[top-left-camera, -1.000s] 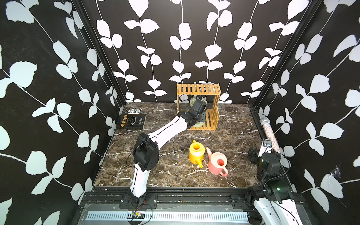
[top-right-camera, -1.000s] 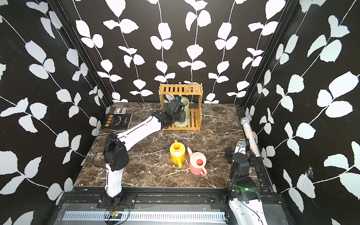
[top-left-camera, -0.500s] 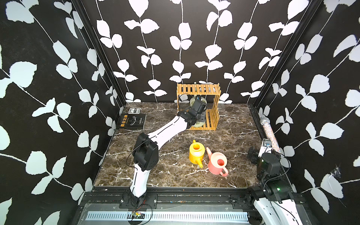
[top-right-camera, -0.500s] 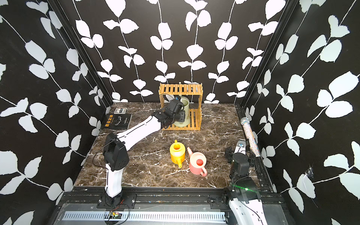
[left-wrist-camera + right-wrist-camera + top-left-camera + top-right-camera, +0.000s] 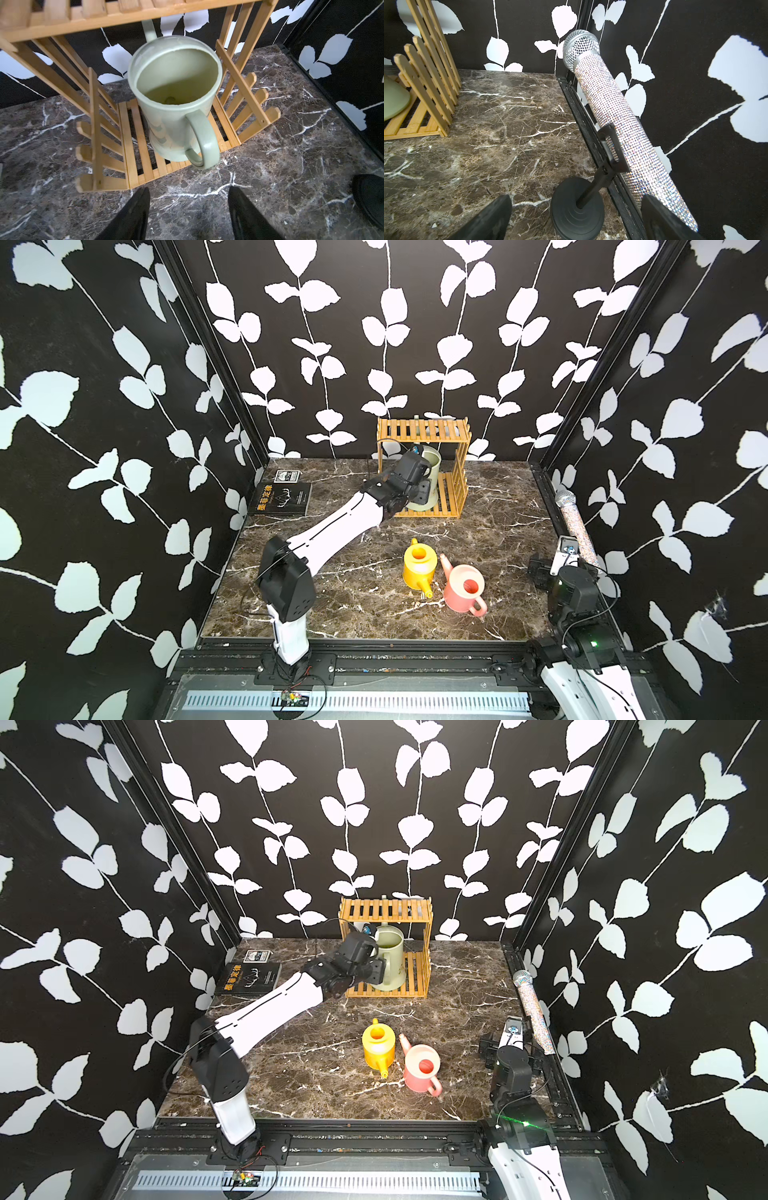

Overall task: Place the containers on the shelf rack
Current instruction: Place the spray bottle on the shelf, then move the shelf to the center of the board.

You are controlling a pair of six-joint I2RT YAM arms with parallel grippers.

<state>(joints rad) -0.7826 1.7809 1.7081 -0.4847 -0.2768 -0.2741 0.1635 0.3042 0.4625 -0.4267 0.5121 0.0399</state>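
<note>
A: What stood where?
B: On the brown marble tabletop (image 5: 498,510), the 2-tier orange-brown bamboo shelf rack (image 5: 422,432) held the large pale sage-green plastic watering can (image 5: 176,108) upright on its lower tier.
A: And the 2 small ones?
B: The small yellow plastic watering can (image 5: 419,566) and the small pink plastic watering can (image 5: 465,593) sat just beside each other on the tabletop, well apart from the rack.
A: Fingers?
B: The left fingers (image 5: 135,212) were parted, just short of the green handle; the right fingers (image 5: 492,218) were spread wide, holding nothing.
</note>
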